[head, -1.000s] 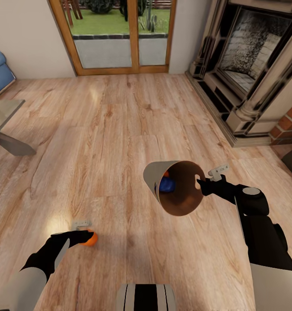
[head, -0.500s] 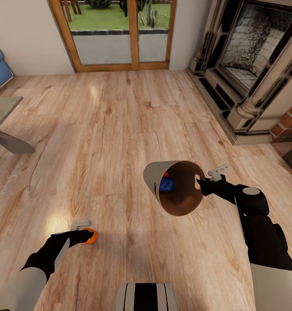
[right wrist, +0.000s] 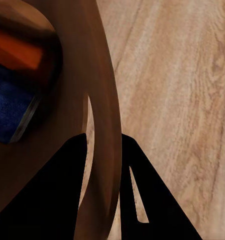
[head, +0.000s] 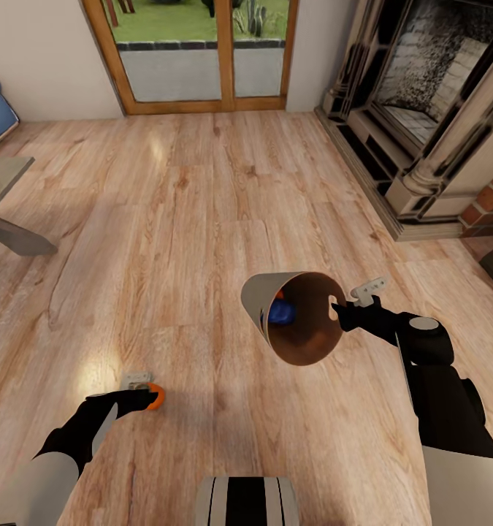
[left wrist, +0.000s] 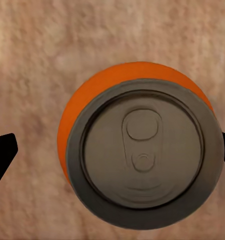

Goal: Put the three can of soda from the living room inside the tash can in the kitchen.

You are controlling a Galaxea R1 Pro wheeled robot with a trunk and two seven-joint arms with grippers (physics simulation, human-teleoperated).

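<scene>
Head view: both arms reach forward and low over the wood-plank floor [head: 202, 219].
The right gripper [head: 339, 310] pinches the tilted bin's [head: 264, 307] rim, blue can [head: 281, 313] inside. The left gripper's [head: 145, 394] jaws flank the orange can [left wrist: 137, 150], spread wider than it; fireplace [head: 421, 109] and glass door [head: 195, 51] beyond.

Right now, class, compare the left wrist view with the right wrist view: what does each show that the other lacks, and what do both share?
Only the left wrist view shows the orange can's grey top with its pull tab, upright between dark fingertips.

Only the right wrist view shows the bin's brown wall clamped between black fingers, with a blue can and another orange one inside.

Both show the wood-plank floor.
</scene>
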